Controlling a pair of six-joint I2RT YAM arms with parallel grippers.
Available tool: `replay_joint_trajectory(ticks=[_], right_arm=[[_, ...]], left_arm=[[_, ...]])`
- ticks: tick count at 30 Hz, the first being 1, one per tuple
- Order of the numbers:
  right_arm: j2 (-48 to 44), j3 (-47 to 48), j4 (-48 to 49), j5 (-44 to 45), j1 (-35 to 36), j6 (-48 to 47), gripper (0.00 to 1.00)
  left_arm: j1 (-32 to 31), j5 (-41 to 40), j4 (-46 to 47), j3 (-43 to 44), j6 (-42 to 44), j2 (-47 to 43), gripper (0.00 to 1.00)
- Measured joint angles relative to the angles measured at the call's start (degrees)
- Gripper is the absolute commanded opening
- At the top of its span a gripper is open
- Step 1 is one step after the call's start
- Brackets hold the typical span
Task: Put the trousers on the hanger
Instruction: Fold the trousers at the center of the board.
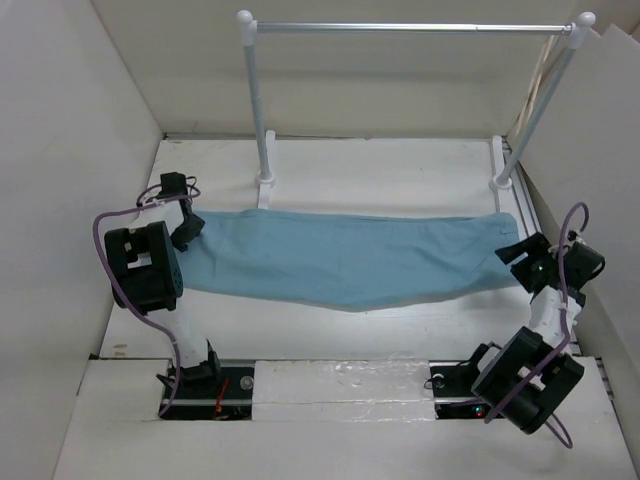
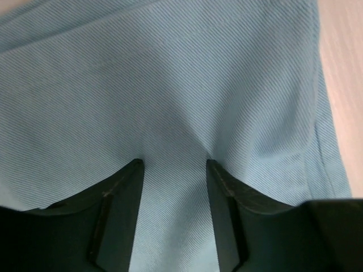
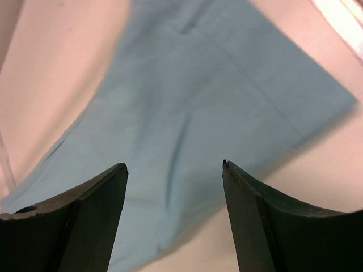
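**Desk:** Where do things stand?

**Photographer:** Grasping stage: light blue cloth trousers (image 1: pixel 350 265) lie lengthwise across the white table (image 1: pixel 400 175). The left pincer (image 1: pixel 188 230) is parted, tips pressing cloth, and the right pincer (image 1: pixel 520 255) is released above the other end.

**Desk:** Next?

**Photographer:** Probably clenching both ends, then lifting the right one.

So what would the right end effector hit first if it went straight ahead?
The right end effector would most likely meet the light blue trousers first; they lie straight ahead, though how far is unclear.

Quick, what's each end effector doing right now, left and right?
Left end effector: partly open, pressed onto the trousers, nothing clamped.
Right end effector: open, over the trousers, holding nothing.
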Motion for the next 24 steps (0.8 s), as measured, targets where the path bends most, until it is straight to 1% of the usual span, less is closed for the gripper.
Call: replay_joint_trajectory(ticks=[1,2,3,4,5,9,12,16,17,18,19,20,21,22,23,24], right_arm=[[0.0,-1.3,0.1,0.7,-2.0,0.5,0.74],[0.2,-2.6,0.2,1.4,-4.1,0.7,0.74],[0.9,-3.6,0.3,1.8,-6.1,1.0,0.76],[2.1,-4.2,0.5,2.4,-7.8,1.5,0.79],[3.9,-4.3,0.5,2.5,-9.5,1.6,0.79],[12.2,-3.9,4.5,0.8,-13.8,1.6,0.8],[16.9,-3.8,7.1,-0.5,-16.2,1.9,0.8],[19.4,-3.7,12.3,-1.3,-16.2,3.0,0.79],[20.3,-3.7,13.9,-1.6,-16.1,3.3,0.78],[21.4,-3.4,15.3,-1.9,-15.8,3.7,0.75],[22.8,-2.9,16.7,-2.3,-15.3,3.9,0.64],[24.2,-2.4,18.1,-2.5,-14.6,3.9,0.57],[25.5,-2.1,19.2,-2.8,-13.9,4.3,0.5],[26.5,-2.0,20.4,-2.9,-13.3,4.4,0.26],[27.2,-2.1,21.0,-2.9,-12.8,4.3,0.07],[27.7,-2.1,21.1,-2.9,-12.4,4.5,0.03]], left_arm=[[0.0,0.8,0.0,0.0,-0.1,-0.2,0.47],[-0.2,1.6,-0.1,0.0,-0.2,-0.5,0.52],[-0.5,2.4,-0.3,0.2,-0.2,-0.9,0.73],[-1.1,3.7,-0.5,0.6,0.2,-1.4,0.8],[-1.7,5.9,-0.3,1.3,-0.2,-2.2,0.8],[-4.1,19.3,5.0,1.5,-0.2,-5.2,0.78],[-8.2,23.1,7.6,0.4,0.5,-7.6,0.78],[-19.4,23.5,9.4,-0.3,2.5,-10.7,0.66],[-22.5,23.5,9.9,-0.6,3.0,-11.6,0.56],[-25.6,23.3,10.9,-1.3,3.3,-12.6,0.33],[-28.4,23.2,12.0,-2.4,3.5,-13.7,0.24],[-31.2,23.0,12.8,-3.6,3.8,-14.8,0.16],[-33.4,23.0,13.4,-4.8,3.9,-15.8,0.04],[-35.1,23.1,13.9,-6.1,4.0,-16.6,0.0],[-36.2,23.0,14.2,-7.0,3.9,-17.0,0.0],[-37.0,23.0,14.2,-8.2,3.9,-17.3,0.0]])
